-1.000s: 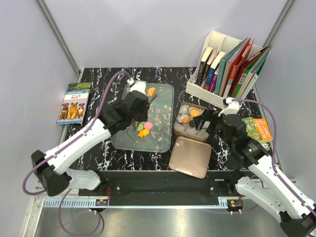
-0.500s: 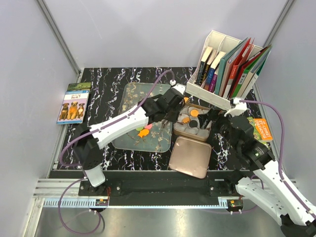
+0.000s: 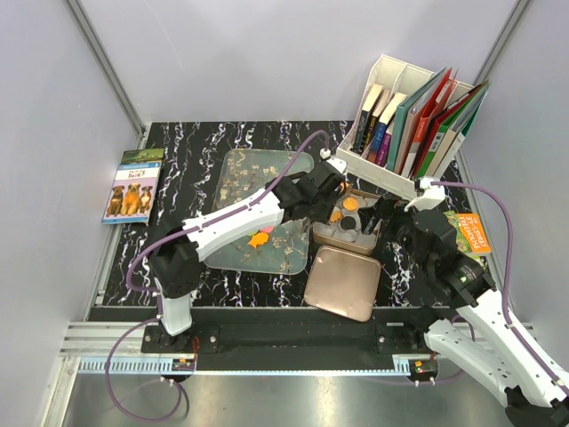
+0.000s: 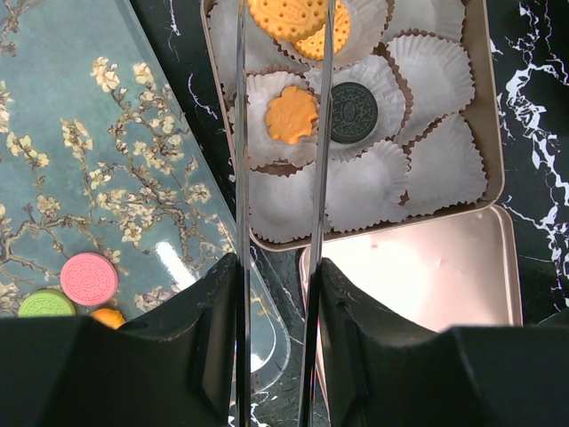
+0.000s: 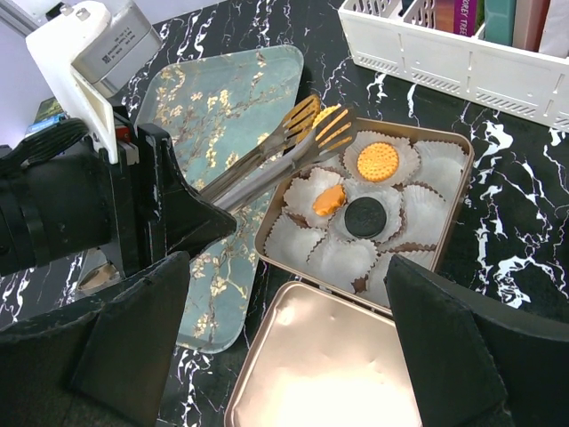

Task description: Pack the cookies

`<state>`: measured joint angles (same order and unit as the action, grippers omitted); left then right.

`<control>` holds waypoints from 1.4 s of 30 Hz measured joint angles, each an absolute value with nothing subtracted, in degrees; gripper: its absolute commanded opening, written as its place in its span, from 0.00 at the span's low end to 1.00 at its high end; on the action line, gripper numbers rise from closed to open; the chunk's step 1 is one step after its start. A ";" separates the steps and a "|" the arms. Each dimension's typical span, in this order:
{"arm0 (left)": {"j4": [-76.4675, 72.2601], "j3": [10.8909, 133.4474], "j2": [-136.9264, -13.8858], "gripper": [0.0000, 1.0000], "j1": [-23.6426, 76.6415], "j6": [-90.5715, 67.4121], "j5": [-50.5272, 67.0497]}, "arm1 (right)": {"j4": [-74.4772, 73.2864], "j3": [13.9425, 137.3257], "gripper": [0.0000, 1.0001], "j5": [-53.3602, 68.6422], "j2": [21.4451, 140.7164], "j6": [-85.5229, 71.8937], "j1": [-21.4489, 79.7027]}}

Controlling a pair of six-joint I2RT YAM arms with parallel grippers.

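Marbled table, left hand tight around tongs, right hand wide open, empty.

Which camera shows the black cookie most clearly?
Left wrist view: the black cookie lies large and clear in a paper cup. The right wrist view shows it smaller; the top view barely shows it.

Tongs in the left gripper reach over the open tin's far-left corner, with an orange cookie between their slotted tips. Paper cups inside hold a round orange cookie, a flower-shaped orange one and a black one. The lid lies just beside the tin's near edge.
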<state>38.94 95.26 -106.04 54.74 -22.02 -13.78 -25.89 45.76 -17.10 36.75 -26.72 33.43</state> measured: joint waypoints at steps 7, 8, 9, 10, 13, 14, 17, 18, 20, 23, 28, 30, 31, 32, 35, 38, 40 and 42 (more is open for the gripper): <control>38.54 95.26 -106.15 0.25 55.66 -21.71 -12.38 | -26.11 45.76 1.00 -17.10 36.80 -26.72 33.43; 38.44 95.33 -106.24 0.25 56.03 -21.58 -12.16 | -26.13 45.76 1.00 -17.10 36.80 -26.72 33.43; 38.44 95.61 -106.43 0.25 56.47 -21.54 -11.88 | -26.15 45.76 1.00 -17.10 36.80 -26.72 33.43; 38.20 95.92 -106.72 0.25 56.90 -21.41 -11.46 | -26.17 45.76 1.00 -17.10 36.80 -26.72 33.43; 37.43 96.71 -107.87 0.25 57.91 -21.39 -10.17 | -26.28 45.76 1.00 -17.10 36.75 -26.72 33.43; 37.26 96.82 -108.25 0.25 58.22 -21.39 -9.78 | -26.30 45.76 1.00 -17.10 36.71 -26.72 33.43; 37.28 97.41 -109.36 0.25 58.92 -21.37 -8.93 | -26.41 45.76 1.00 -17.10 36.62 -26.72 33.43; 37.30 97.76 -109.75 0.25 59.05 -21.37 -8.69 | -26.41 45.76 1.00 -17.12 36.58 -26.72 33.43; 37.26 98.61 -110.67 0.25 59.20 -21.37 -8.19 | -26.41 45.76 1.00 -17.10 36.56 -26.72 33.43; 36.80 99.57 -111.68 0.25 59.18 -21.37 -7.44 | -26.41 45.76 1.00 -17.12 36.53 -26.72 33.43; 36.27 100.18 -112.38 0.26 59.13 -21.26 -6.48 | -26.44 45.76 1.00 -17.12 36.51 -26.70 33.43; 36.16 100.60 -112.68 0.26 59.13 -21.15 -6.35 | -26.44 45.76 1.00 -17.12 36.51 -26.70 33.43; 36.16 100.82 -112.84 0.27 59.13 -21.04 -6.33 | -26.44 45.76 1.00 -17.15 36.47 -26.65 33.43; 36.07 100.97 -113.03 0.27 59.13 -20.95 -6.33 | -26.44 45.76 1.00 -17.15 36.47 -26.63 33.43; 35.90 101.54 -113.73 0.27 59.13 -20.73 -6.28 | -26.46 45.76 1.00 -17.34 36.34 -26.57 33.43; 35.88 101.93 -114.54 0.27 59.13 -20.53 -6.28 | -26.48 45.76 1.00 -17.52 36.18 -26.55 33.43; 35.90 102.21 -115.09 0.28 59.13 -20.38 -6.31 | -26.48 45.76 1.00 -17.54 36.10 -26.55 33.43; 35.81 102.41 -115.61 0.28 59.13 -20.16 -6.39 | -26.50 45.76 1.00 -17.54 35.99 -26.48 33.43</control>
